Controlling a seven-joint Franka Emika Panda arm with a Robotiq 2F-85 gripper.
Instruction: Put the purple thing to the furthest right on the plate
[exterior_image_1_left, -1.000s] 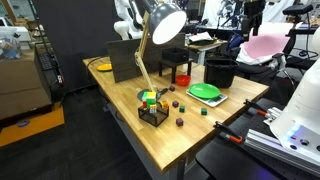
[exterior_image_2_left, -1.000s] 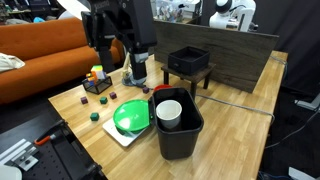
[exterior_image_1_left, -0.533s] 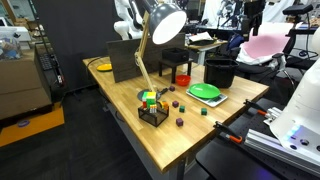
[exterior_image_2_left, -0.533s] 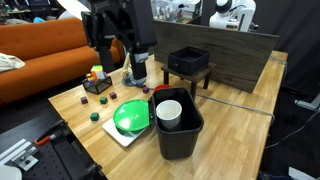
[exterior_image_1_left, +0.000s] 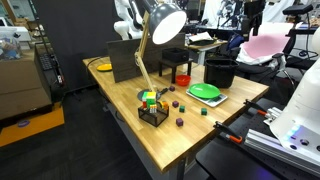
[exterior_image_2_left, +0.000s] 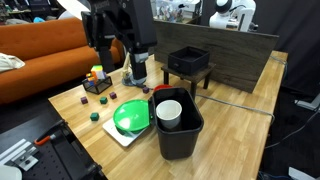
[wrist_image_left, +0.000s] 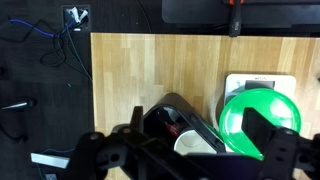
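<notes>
In both exterior views the plate (exterior_image_1_left: 206, 91) (exterior_image_2_left: 131, 117) lies flat on the white scale, just beside the bucket (exterior_image_2_left: 178, 130). It is round, so no long axis. In wrist view my claw (wrist_image_left: 192, 120) points down above them, fully spread and holding nothing.

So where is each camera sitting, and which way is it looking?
An exterior view: off a table corner, looking past the lamp to the green plate; maybe a white arm behind the lamp.
An exterior view: by the black bucket, facing the orange sofa; a black arm hangs over the table.
Wrist view: high up, looking straight down; open jaws blur along the bottom.
All three share the plate and bucket.
</notes>
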